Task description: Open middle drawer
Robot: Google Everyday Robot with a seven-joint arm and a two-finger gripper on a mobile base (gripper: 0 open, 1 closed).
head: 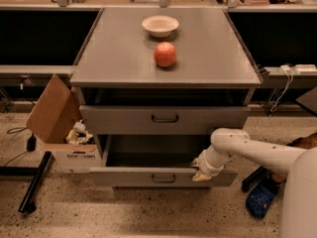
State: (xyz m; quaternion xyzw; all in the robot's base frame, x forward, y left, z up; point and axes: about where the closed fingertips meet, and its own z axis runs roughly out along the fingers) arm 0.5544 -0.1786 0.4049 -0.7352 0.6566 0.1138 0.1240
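The middle drawer [129,176] is a wide grey drawer with a small dark bar handle [163,178]. It is pulled well out of the grey cabinet, and its dark inside [148,150] shows. My gripper [200,173] is at the top rim of the drawer's front panel, right of the handle, on the end of my white arm [257,150], which reaches in from the right. The top drawer [124,119] above it stands slightly out. The lowest drawer is hidden under the middle one.
A red apple [165,54] and a white bowl [160,26] sit on the cabinet top [114,58]. An open cardboard box [57,120] with trash stands at the left on the floor. A blue shoe [261,202] lies at the right. A black bar [35,182] lies at the lower left.
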